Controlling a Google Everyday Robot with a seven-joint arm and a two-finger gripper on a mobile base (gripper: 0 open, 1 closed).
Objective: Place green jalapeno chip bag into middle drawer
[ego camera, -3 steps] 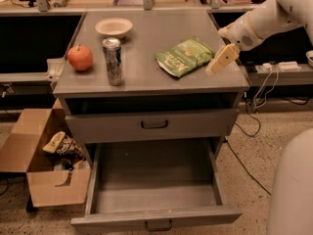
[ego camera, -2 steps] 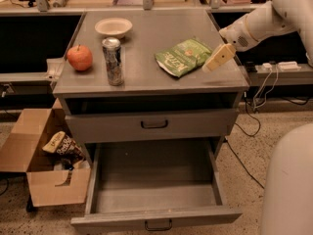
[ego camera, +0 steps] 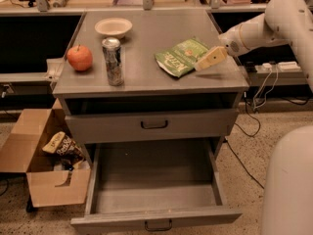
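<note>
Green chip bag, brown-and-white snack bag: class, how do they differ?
The green chip bag lies on the cabinet top, gripper at its right edge; the brown-and-white snack bag sits in the cardboard box. The chip bag is green, the snack bag brown and white. Both are snack bags.

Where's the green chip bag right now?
The green jalapeno chip bag lies on the cabinet top, right of the can, with the gripper at its right edge.

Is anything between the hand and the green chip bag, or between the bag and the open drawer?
Nothing visible. The hand is just beside the green chip bag on the cabinet top; the middle drawer below stands open.
</note>
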